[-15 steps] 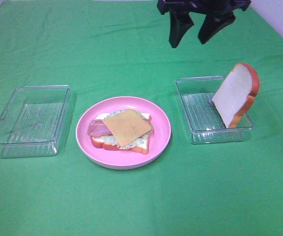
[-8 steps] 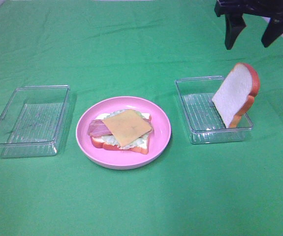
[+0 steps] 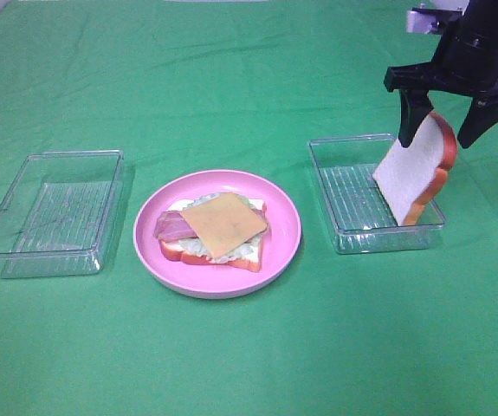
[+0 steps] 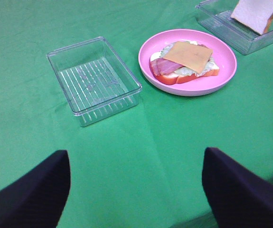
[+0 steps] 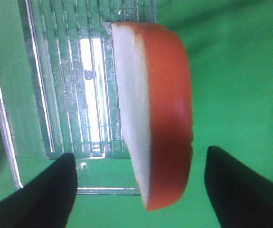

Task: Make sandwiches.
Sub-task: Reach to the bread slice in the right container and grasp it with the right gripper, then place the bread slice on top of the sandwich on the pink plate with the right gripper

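On the green-clothed worktop (image 3: pixel 231 364), the left fingers (image 4: pixel 32 194) hung spread wide over bare cloth. The left clear tray (image 3: pixel 54 260) lay beyond them in the left wrist view, and nothing was between them.

Nearest the front edge sat the pink plate (image 3: pixel 283 251) with the unfinished sandwich. It was a bottom bread slice (image 3: pixel 172 251) with lettuce (image 3: pixel 198 247) on it, then a ham strip (image 3: pixel 169 225), then a cheese square (image 3: pixel 223 224) lying skewed on top.

To the plate's right and slightly farther back stood the right clear tray (image 3: pixel 344 195). The second bread slice (image 3: pixel 409 178) stood on edge in it, tilted against the tray's right wall with its crusted top above the rim.

Over that slice the right arm pointed straight down. The right fingers (image 3: pixel 409 117) were spread, one on each side of the slice's upper edge. In the right wrist view both stood apart from the bread and did not pinch it.
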Available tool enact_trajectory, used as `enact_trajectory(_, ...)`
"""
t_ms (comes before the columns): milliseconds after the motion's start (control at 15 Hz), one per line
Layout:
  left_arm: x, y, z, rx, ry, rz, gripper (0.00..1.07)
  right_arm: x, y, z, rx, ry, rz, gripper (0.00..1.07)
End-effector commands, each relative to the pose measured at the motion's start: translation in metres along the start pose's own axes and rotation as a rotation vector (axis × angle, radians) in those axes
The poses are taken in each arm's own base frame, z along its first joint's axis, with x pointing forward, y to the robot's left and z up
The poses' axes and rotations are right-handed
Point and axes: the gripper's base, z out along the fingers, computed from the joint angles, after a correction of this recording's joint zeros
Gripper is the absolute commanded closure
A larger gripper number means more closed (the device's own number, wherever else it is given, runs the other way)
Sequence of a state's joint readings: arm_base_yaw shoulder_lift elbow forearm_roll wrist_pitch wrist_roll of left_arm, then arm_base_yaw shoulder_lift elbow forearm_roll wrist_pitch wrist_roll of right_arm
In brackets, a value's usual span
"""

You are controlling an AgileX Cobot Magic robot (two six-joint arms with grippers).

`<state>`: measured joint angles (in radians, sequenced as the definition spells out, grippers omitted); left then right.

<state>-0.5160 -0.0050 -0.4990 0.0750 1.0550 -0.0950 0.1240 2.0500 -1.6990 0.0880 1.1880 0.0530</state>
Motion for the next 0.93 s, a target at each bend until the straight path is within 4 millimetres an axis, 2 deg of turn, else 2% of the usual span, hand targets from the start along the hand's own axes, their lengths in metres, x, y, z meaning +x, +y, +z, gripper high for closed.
enact_trajectory(67, 0.001, 0.0, -0.002, 0.002, -0.029, 0.002, 0.33, -0.001, -0.002, 0.005, 0.015, 0.003, -0.038, 0.52)
enact_trajectory(200, 0.001, 0.0, -0.002, 0.002, -0.029, 0.002, 0.33, -0.001, -0.002, 0.004, 0.011, 0.004, -0.054, 0.77)
enact_trajectory(467, 0.001, 0.0, -0.002, 0.002, -0.029, 0.002, 0.33, 0.0, -0.001, 0.002, 0.006, 0.002, -0.053, 1.07)
enact_trajectory(667, 0.001, 0.0, -0.002, 0.002, -0.029, 0.002, 0.33, 0.003, 0.0, -0.01, 0.002, -0.027, -0.055, 1.07)
enact_trajectory(933, 0.001, 0.0, -0.002, 0.002, -0.029, 0.002, 0.33, 0.016, 0.013, -0.053, -0.124, -0.13, -0.062, 1.07)
